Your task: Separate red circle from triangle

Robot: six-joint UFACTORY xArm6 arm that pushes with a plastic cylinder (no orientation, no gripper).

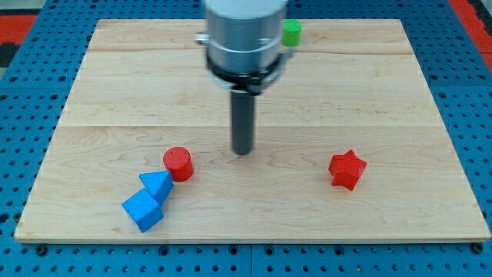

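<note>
Camera view: red circle [177, 163] touches the blue triangle [157, 185] near the surface's [400, 92] bottom-left.
Your tip [243, 151], a bare rod with nothing to clamp, stands right of the circle; push it up-right, away from the triangle.

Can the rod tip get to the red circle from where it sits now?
Probably yes. My tip stands to the view's right of the red circle with bare board between them. The blue triangle touches the circle's lower left, away from my approach.
</note>
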